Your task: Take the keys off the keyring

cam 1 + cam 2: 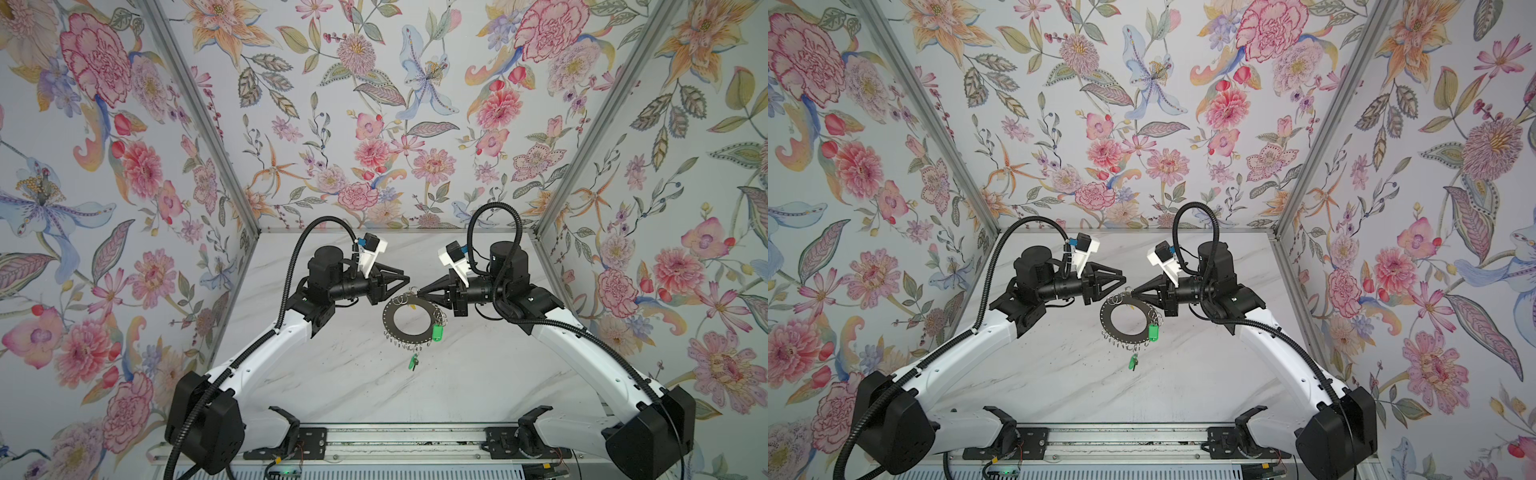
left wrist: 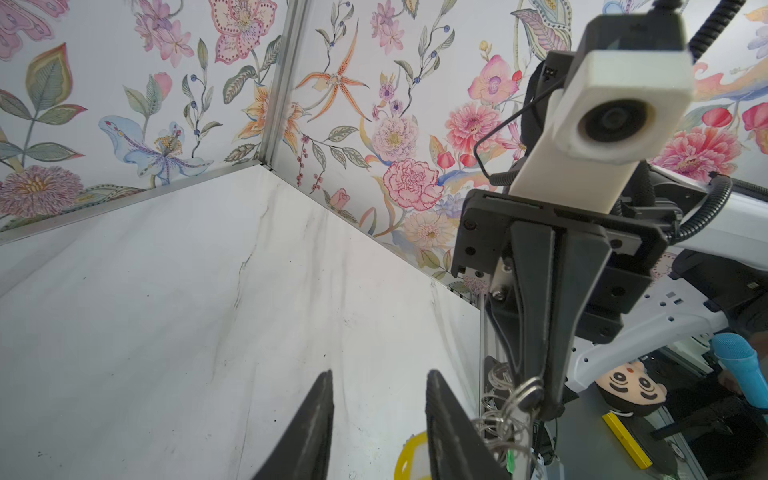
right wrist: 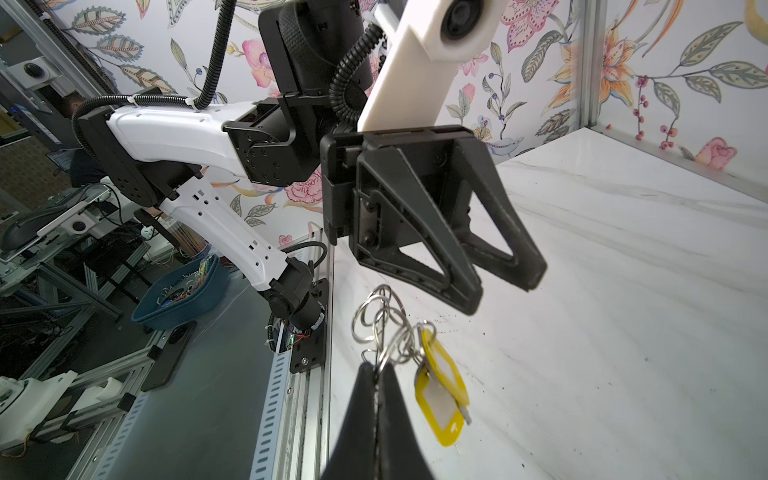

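Right gripper (image 3: 376, 370) is pinched tight on the wire loops (image 3: 384, 328) at the keyring's (image 1: 411, 320) twelve o'clock rim, holding it above the table (image 1: 332, 374). Left gripper (image 1: 405, 278) stands parted and empty at eleven o'clock. Green tags (image 1: 436, 332) hang at four and six o'clock; a yellow tag (image 3: 442, 399) dangles beside the closed jaws.

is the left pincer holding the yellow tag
No: in the right wrist view the left pincer stands open and empty above the yellow tag.
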You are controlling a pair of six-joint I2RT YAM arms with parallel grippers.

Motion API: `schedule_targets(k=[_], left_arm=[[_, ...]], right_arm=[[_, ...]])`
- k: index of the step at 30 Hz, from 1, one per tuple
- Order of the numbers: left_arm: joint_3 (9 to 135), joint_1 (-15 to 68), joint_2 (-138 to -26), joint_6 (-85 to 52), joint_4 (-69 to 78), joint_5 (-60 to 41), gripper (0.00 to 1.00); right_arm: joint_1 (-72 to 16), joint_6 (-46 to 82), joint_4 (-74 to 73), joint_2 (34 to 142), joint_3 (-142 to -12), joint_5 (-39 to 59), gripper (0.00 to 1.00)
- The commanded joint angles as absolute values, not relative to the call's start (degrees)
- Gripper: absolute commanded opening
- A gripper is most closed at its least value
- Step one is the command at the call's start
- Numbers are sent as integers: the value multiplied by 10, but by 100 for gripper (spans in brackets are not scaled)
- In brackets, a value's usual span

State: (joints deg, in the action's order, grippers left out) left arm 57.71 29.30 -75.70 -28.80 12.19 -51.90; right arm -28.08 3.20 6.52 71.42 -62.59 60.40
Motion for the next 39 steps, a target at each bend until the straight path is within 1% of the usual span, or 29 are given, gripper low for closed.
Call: schedule_targets(k=[1, 7, 11, 20, 24, 26, 30, 32, 36, 39], left_arm=[[589, 310, -769, -289, 118, -580, 39], [595, 325, -777, -257, 85, -628, 39], [593, 325, -778, -223, 45, -636, 39], [581, 325, -806, -202, 33, -654, 40], [585, 325, -819, -200, 37, -652, 41], [588, 325, -823, -202, 37, -651, 42], [583, 325, -828, -230, 76, -659, 43], [582, 325, -832, -242, 93, -657, 43], [587, 324, -838, -241, 90, -648, 43], [597, 320, -832, -211, 47, -613, 44]], right_arm=[[-287, 15, 61, 716, -648, 601, 0], [-286, 5, 64, 715, -648, 581, 0], [-283, 1, 59, 709, -641, 552, 0], [-283, 18, -17, 674, -606, 438, 0], [-302, 10, -37, 658, -584, 358, 0], [-321, -2, -42, 648, -571, 296, 0], [-386, -39, -65, 639, -542, 165, 0], [-412, -44, -107, 639, -522, 110, 0], [-431, -40, -180, 651, -491, 52, 0], [-436, -50, -196, 654, -486, 19, 0]])
